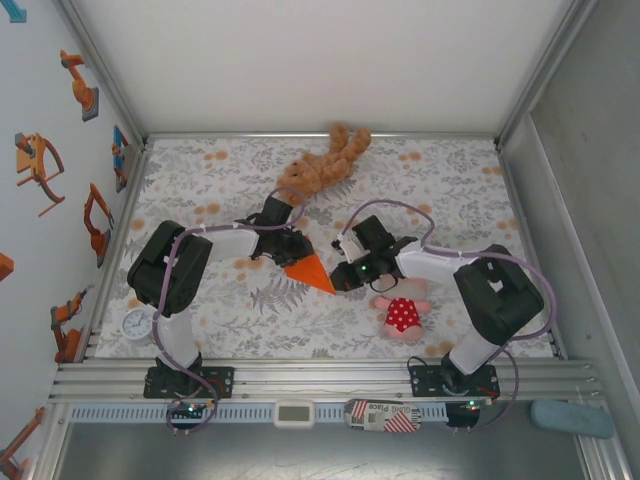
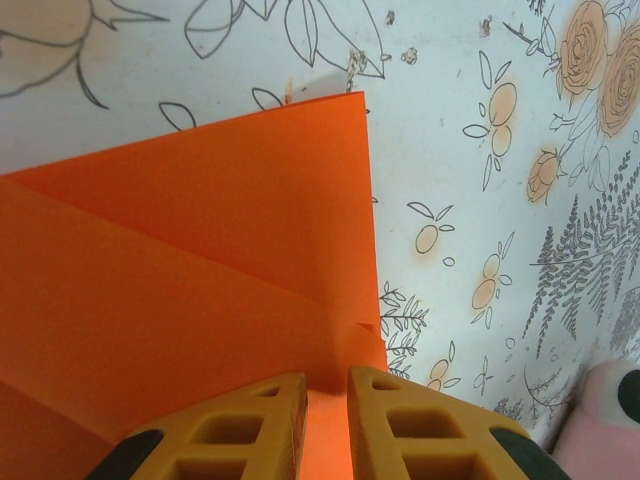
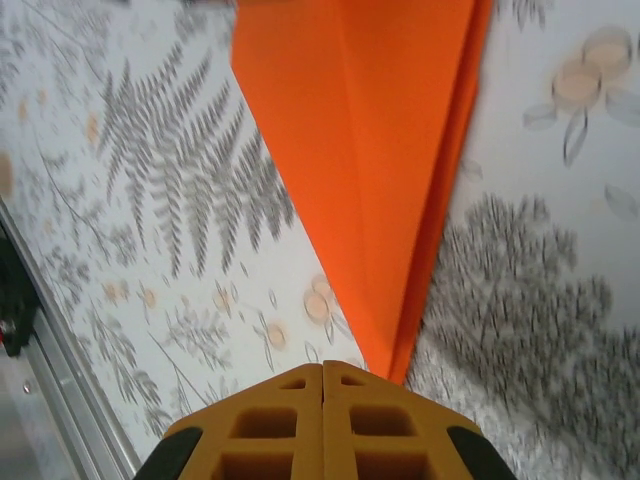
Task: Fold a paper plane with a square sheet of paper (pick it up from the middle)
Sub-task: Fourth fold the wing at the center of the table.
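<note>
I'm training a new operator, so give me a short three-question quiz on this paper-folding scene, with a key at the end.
1. True or false: the paper lies flat and unfolded.
2. What colour is the doll's dress? A) red B) blue C) green
3. Fill in: the right gripper's jaws are ___.
Key: 1 false, it is folded to a point; 2 A; 3 shut.
</note>
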You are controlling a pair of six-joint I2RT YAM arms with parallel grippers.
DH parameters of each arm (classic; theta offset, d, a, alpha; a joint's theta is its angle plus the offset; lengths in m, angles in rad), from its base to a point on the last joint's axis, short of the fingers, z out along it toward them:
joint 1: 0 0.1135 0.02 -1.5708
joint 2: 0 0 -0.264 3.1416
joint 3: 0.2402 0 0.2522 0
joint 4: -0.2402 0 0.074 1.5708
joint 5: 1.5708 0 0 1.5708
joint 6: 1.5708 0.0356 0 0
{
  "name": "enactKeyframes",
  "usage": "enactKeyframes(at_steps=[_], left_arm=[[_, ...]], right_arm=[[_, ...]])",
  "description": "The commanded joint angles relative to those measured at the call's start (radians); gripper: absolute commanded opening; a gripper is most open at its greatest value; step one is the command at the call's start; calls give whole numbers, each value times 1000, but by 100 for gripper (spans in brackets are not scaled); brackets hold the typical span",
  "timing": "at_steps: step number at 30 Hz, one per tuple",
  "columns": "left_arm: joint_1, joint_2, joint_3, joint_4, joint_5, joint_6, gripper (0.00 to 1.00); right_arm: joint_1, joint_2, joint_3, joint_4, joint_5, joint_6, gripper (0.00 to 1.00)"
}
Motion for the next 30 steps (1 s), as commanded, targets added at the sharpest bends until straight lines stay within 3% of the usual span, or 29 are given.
enactKeyframes(at_steps=[1, 13, 30], left_arm=[[1, 64, -21, -129, -76, 34, 21], [-2, 74, -19, -136, -78, 28, 21], [7, 91, -11, -163, -104, 34, 20]], right_arm=[[0, 58, 56, 61, -6, 49, 0], [5, 232, 149, 37, 0, 25, 0], [2, 32, -90, -70, 13, -34, 0]])
